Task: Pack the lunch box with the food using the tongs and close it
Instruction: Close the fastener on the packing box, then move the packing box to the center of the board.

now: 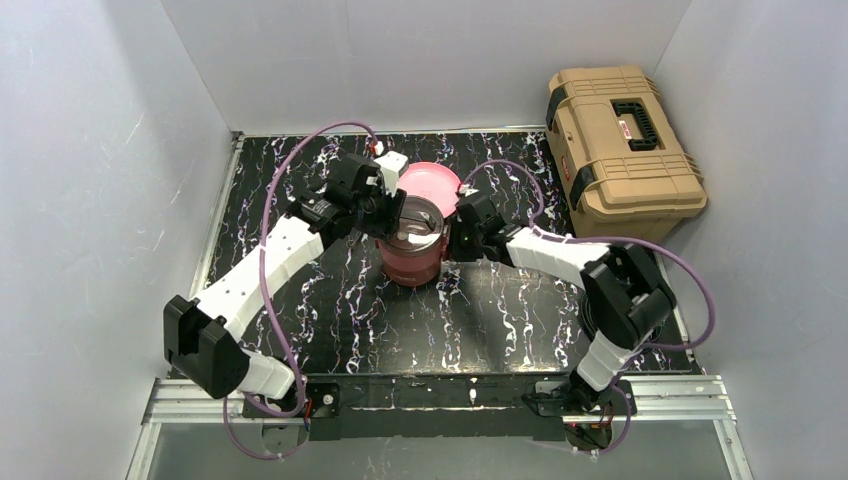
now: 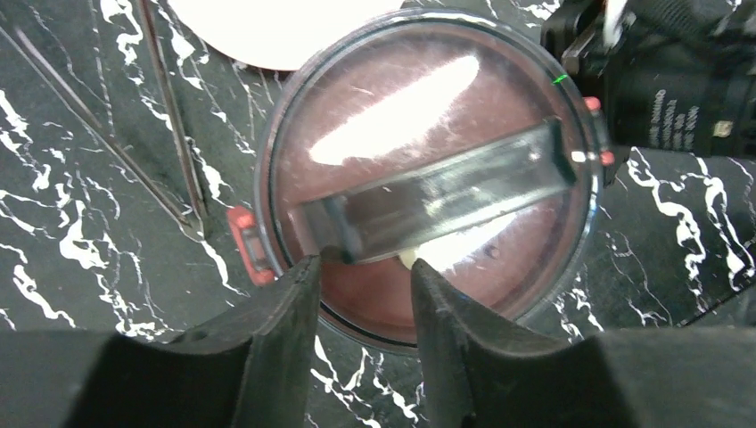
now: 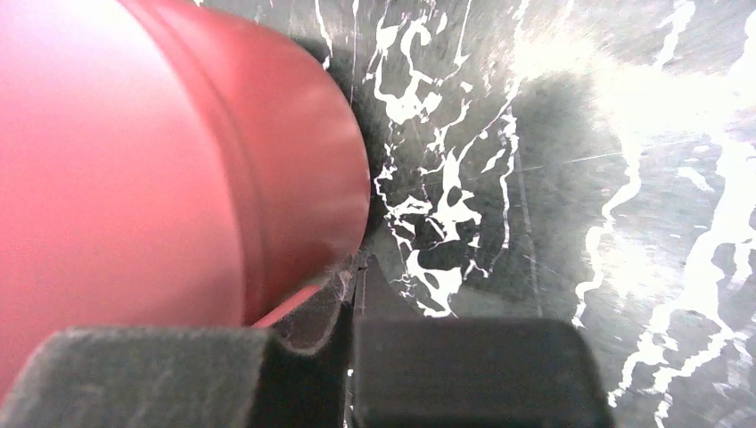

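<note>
1. Two arms reach from the near edge to the middle of the table [image 1: 500, 310]. Both end at the lunch box [image 1: 412, 250], which stands stacked there with its top lid on.
2. My left gripper [image 2: 363, 267] hangs directly over the top lid [image 2: 383, 89]. Its jaws are parted with nothing between them, and the fingertips sit just short of one end of the dark handle [image 2: 446, 187].
3. The side clips are what the next move turns on. The handle's long axis runs slantwise away from my left fingers, across the lid toward the right arm's side. I judge the left gripper is lined up along the bar rather than across it, so a pinch would need a wrist turn first.
4. My right gripper [image 3: 355, 308] is low at the right wall of the lunch box with its fingers pressed together. A red sliver shows at the tips, but I cannot tell whether it is held or only touched.
5. On the left wall a red clip [image 2: 245, 245] sticks out. The tongs [image 2: 174, 134] lie on the table just left of the box, in neither gripper.
6. Beyond the box sits the pink plate [image 1: 430, 180]. The tan toolbox [image 1: 620, 140] is at the far right, well apart.
7. No loose food shows, so I judge the packing done and only securing the lid left. The left arm is nearer the handle, the right nearer the side wall.
</note>
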`<action>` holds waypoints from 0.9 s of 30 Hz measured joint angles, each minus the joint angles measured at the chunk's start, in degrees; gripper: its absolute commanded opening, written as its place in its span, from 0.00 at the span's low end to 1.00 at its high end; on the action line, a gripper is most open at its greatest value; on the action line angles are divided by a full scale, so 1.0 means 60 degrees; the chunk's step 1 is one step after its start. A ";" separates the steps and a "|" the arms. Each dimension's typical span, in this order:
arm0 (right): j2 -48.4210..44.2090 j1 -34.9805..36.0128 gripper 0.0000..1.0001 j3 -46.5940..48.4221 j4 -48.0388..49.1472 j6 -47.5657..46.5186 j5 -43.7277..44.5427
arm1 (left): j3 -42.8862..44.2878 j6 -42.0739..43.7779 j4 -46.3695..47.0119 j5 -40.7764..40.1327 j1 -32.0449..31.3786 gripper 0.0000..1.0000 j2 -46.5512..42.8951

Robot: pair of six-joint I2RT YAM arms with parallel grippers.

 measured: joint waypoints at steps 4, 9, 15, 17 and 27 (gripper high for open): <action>-0.0976 0.0076 0.18 0.0000 -0.0295 -0.0171 0.0831 | -0.0149 -0.0178 -0.0146 0.0342 -0.0219 0.56 -0.0262; -0.1963 0.0321 0.30 0.0044 -0.0379 -0.0357 0.1592 | -0.0382 -0.0379 -0.0430 0.0692 -0.0233 0.74 -0.0743; -0.2991 0.0397 0.46 0.0044 -0.0856 -0.0725 0.1978 | -0.0634 -0.0710 -0.1359 0.0900 0.0102 0.87 -0.1432; -0.3373 0.0397 0.51 0.0044 -0.0940 -0.0758 0.1967 | -0.0634 -0.0841 -0.1545 0.1082 0.0291 0.89 -0.1654; -0.4164 0.0430 0.67 0.0044 -0.0812 -0.0284 0.1042 | -0.0710 -0.1727 -0.1253 0.2947 0.2361 0.93 -0.2022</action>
